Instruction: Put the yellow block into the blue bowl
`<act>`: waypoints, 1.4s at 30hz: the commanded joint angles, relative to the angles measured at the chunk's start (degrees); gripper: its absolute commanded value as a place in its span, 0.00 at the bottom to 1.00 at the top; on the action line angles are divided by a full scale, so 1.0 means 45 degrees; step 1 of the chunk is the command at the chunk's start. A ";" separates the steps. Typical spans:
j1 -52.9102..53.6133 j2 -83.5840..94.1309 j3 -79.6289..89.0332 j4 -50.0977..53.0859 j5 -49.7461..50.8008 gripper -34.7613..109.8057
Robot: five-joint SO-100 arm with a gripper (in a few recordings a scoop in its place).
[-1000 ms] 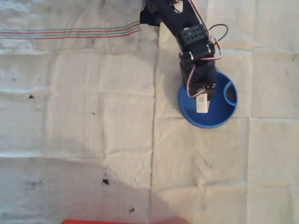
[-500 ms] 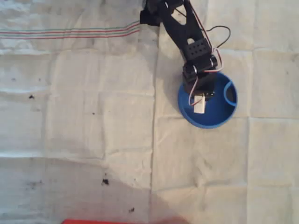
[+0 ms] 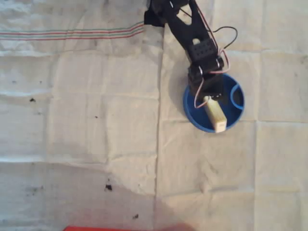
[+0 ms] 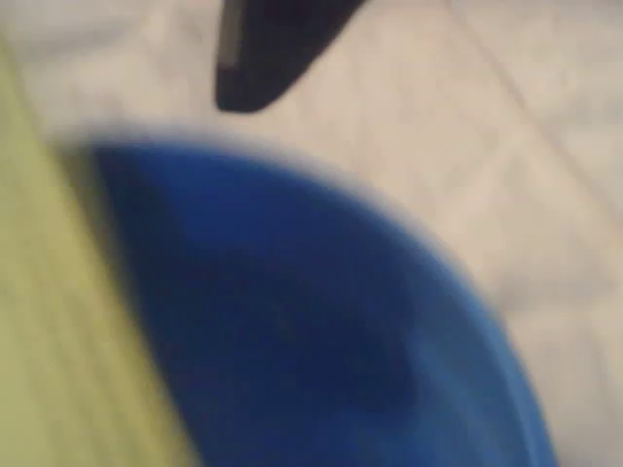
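In the overhead view the black arm (image 3: 190,29) reaches down from the top edge to the blue bowl (image 3: 234,115), which sits right of centre on a creased white cloth (image 3: 96,120). The gripper (image 3: 208,95) hangs over the upper-left part of the bowl, with red and white wires (image 3: 226,36) looping beside the wrist. The yellow block (image 3: 214,113) lies tilted in the bowl: its upper end sits right under the gripper, and its pale lower end rests on or over the rim at the bottom of the bowl. Whether the fingers grip the block or stand apart cannot be told from above, since the wrist hides them. The bowl's small loop (image 3: 235,95) shows at the right side of its rim. In the blurred wrist view 1 dark fingertip (image 4: 263,58) points down from the top, the bowl (image 4: 321,321) spreads across the middle, and the block (image 4: 58,331) is a yellow band along the left edge, apart from that finger. A striped band (image 3: 72,34) crosses the cloth at upper left, dark specks (image 3: 109,187) dot it, and a red edge (image 3: 120,228) shows at the bottom.
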 commanded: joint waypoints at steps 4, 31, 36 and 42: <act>-0.0020 0.3867 -0.0605 0.1406 0.0117 0.36; -0.0137 1.2148 0.4004 0.3145 1.1055 0.24; -0.0137 1.5059 0.7305 0.2070 1.1172 0.24; 0.0020 1.8652 1.1348 -0.0254 1.1563 0.24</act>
